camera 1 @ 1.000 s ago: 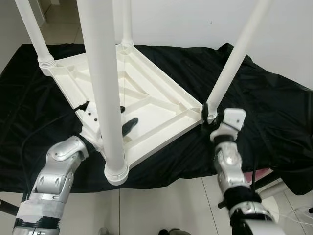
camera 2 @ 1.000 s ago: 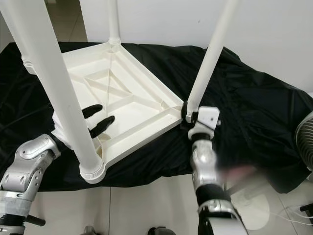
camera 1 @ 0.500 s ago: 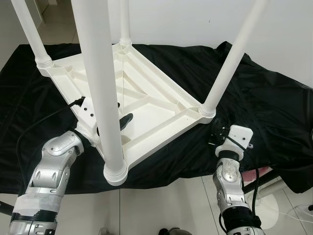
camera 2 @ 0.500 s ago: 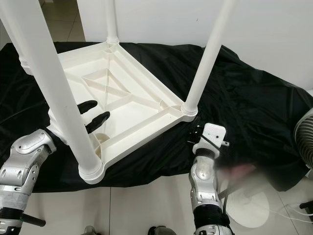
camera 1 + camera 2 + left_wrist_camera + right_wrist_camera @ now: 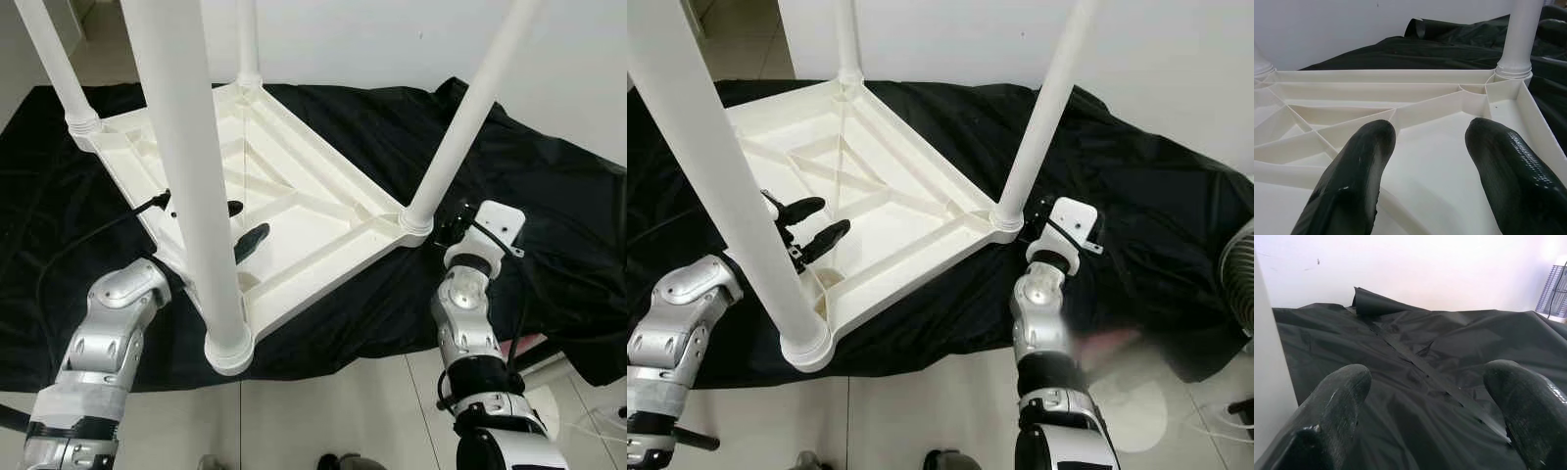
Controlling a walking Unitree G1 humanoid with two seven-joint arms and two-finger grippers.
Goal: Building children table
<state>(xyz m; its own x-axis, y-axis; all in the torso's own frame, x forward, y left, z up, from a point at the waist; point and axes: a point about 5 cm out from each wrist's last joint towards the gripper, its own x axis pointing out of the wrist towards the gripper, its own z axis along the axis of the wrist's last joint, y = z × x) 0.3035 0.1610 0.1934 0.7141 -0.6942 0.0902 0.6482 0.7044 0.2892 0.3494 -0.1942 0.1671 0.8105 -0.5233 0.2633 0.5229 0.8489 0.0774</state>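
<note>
Your table (image 5: pixel 294 211) sits upside down on the black cloth (image 5: pixel 549 225), legs pointing up, and your right gripper (image 5: pixel 1425 396), fingers spread and empty, is right beside the near-right leg (image 5: pixel 1038 127), while your left gripper (image 5: pixel 813 225) hovers spread over the ribbed underside.

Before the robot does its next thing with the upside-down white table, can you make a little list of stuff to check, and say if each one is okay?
1. All four legs standing up in their corner sockets: ok.
2. Tabletop lying flat, underside up, on the black cloth: ok.
3. Left gripper open over the tabletop's ribs, holding nothing: ok.
4. Right gripper open, beside the near right leg, not touching it: ok.
5. Legs pushed all the way in and tight: cannot tell.
6. Near corner leg sitting at the cloth's edge above the floor: not ok, it might slip off.
</note>
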